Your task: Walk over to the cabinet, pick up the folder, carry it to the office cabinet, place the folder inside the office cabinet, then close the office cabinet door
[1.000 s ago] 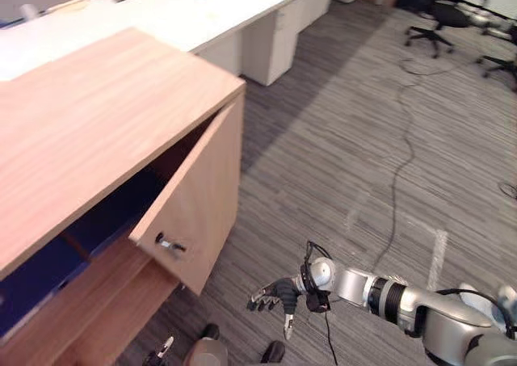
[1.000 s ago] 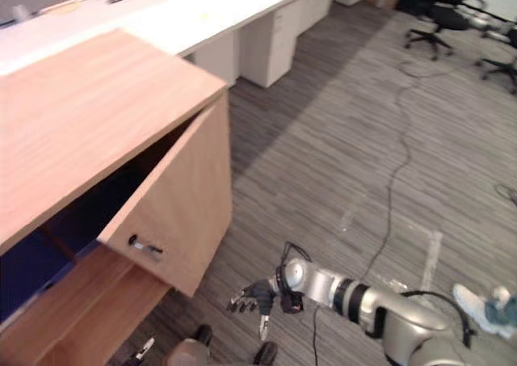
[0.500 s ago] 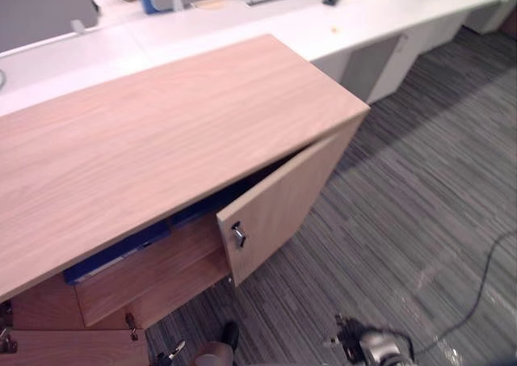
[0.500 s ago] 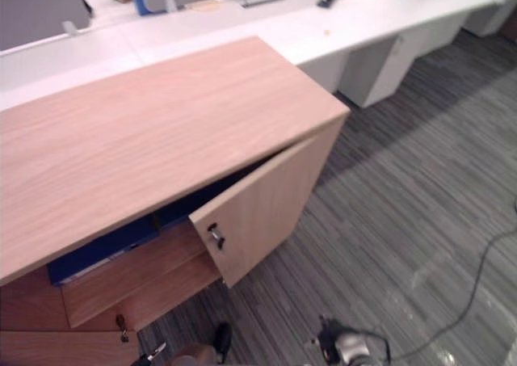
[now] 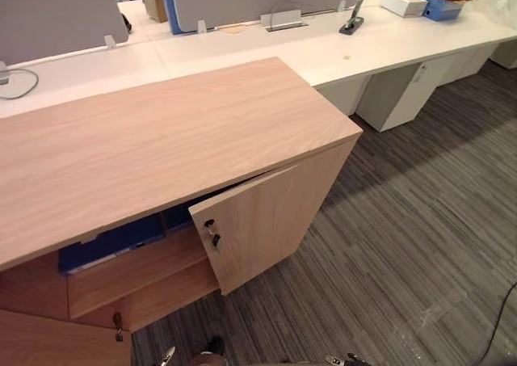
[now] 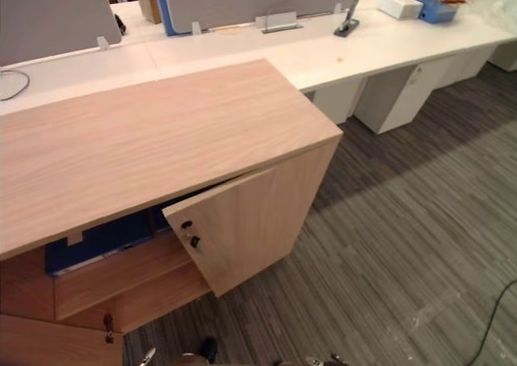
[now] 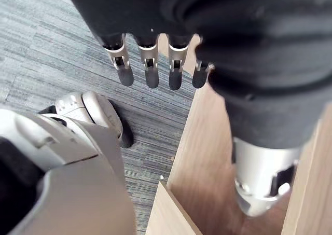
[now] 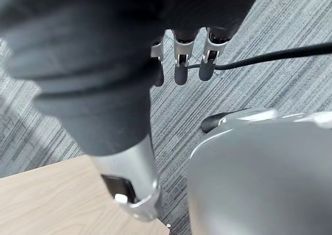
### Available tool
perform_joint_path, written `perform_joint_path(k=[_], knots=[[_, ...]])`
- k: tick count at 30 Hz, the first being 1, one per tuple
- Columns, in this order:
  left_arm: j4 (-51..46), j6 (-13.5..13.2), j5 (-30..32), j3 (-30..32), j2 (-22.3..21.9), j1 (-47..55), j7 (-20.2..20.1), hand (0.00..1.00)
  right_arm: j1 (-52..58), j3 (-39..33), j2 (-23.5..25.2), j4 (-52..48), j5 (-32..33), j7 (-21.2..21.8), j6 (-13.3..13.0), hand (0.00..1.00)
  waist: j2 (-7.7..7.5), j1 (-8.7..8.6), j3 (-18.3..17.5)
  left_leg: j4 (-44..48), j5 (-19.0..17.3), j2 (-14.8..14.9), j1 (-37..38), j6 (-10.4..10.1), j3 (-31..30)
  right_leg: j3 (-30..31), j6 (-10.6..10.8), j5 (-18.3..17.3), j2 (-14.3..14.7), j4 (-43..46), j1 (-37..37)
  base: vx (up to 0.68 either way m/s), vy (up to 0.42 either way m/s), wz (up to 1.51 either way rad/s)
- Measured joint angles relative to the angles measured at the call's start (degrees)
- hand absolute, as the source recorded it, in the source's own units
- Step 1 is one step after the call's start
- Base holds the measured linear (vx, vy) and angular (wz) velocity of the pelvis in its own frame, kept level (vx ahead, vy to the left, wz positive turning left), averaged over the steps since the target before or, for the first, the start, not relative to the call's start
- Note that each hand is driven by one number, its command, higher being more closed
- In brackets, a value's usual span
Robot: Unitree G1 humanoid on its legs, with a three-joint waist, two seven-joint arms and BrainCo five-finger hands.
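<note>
fig.: the office cabinet (image 5: 161, 140) from my head camera. its door (image 5: 271, 216) stands partly open, hinged at the right corner, with the lock knob (image 5: 212, 233) near its free edge. the blue folder (image 5: 113, 241) lies flat on the upper shelf inside. its long axis runs along the cabinet front, one end behind the door's free edge, the other toward my left. i cannot tell which end is the spine. my left hand (image 7: 151, 64) hangs beside a wooden panel (image 7: 202, 157), fingers straight, holding nothing. my right hand (image 8: 181, 58) hangs over the grey carpet (image 8: 270, 84), fingers likewise straight and empty. a white desk (image 5: 363, 43) runs behind the cabinet.
</note>
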Motion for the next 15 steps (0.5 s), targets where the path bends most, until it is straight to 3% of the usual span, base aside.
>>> perform_joint_path(k=[1,3,5,8,10,13,15], knots=[[-0.11,0.01,-0.06,0.57,-0.24,-0.1,0.01,0.0,0.0,-0.07,0.07,-0.19,0.12,-0.09,-0.01,0.0,0.05,-0.15,0.26,2.69,-1.06,0.0,-1.2,0.11,1.46,-0.89,0.0,0.0,0.03,0.0,0.46,-0.02,-0.02,0.5],[-1.05,0.08,-0.57,2.83,-1.67,0.04,0.02,0.0,0.0,-2.22,0.63,-0.94,0.84,-0.61,-0.03,0.0,0.75,-0.22,0.79,13.23,-5.77,3.09,-5.82,3.05,14.89,-3.81,-0.15,-0.1,0.87,0.01,1.55,-0.06,0.028,0.39],[-1.02,0.14,-0.72,3.97,-2.0,0.2,0.02,0.0,-0.07,-2.98,1.49,-2.04,0.84,-1.11,-0.04,0.0,1.39,0.02,0.73,16.82,-7.89,5.71,-7.61,5.17,23.23,-4.78,-0.27,-0.8,0.9,0.5,1.7,-0.05,0.095,0.23],[-0.94,0.41,-0.61,3.53,-1.39,0.22,-0.01,0.0,-0.21,-6.88,3.47,-1.71,1.76,-1.41,-0.11,0.0,0.06,-0.07,0.48,11.88,-7.87,2.38,-6.57,5.77,25.02,-5.57,0.14,-1.4,-2.35,0.74,1.02,0.01,0.149,0.27],[-0.74,0.4,0.73,1.25,-0.81,0.92,0.0,0.0,0.09,-8.9,3.48,-1.06,2.07,-1.47,-0.5,0.0,-0.09,-0.73,-0.95,1.69,-2.89,-2.61,-3.27,7.0,24.98,-5.78,-0.07,-1.07,-5.47,-2.25,1.24,0.08,0.198,0.44],[0.28,0.44,2.74,-2.82,0.97,0.91,0.01,0.0,0.05,-8.87,3.43,-0.48,2.08,-1.52,-0.75,0.0,-0.22,-1.87,-1.47,-9.31,3.67,-6.87,0.76,8.41,20.47,-9.08,0.49,-0.34,-7.32,-3.48,3.11,0.12,0.104,0.64],[0.27,0.42,3.14,-4.97,1.59,0.61,-0.01,0.0,-0.01,-8.85,3.3,0.07,2.01,-1.51,-0.87,0.0,-0.35,-2.1,-1.6,-12.98,5.23,-8.28,2.54,8.99,17.06,-11.76,0.6,-0.29,-8.13,-2.01,3.88,0.16,0.03,0.86]])
